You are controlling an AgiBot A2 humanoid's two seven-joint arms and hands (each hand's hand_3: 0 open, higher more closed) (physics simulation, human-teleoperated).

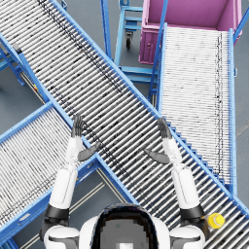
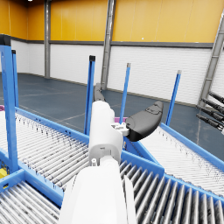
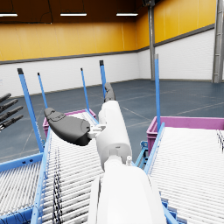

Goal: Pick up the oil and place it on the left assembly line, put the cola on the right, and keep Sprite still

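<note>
Hovering over the central roller conveyor (image 1: 112, 97), the left hand (image 1: 78, 139) and right hand (image 1: 166, 141) spread their fingers wide, holding nothing.

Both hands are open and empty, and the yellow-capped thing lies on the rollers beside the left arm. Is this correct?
Not quite: the head view shows the yellow-capped thing beside the right arm, not the left. The left hand and right hand are indeed open and empty.

The left arm (image 1: 63, 184) and right arm (image 1: 185, 187) are glossy white, built of 2 rounded tubular segments, black-banded near the shoulder. The left hand (image 1: 79, 142) and right hand (image 1: 164, 145) are dark grey. A small stud (image 2: 92, 162) marks each forearm.
</note>
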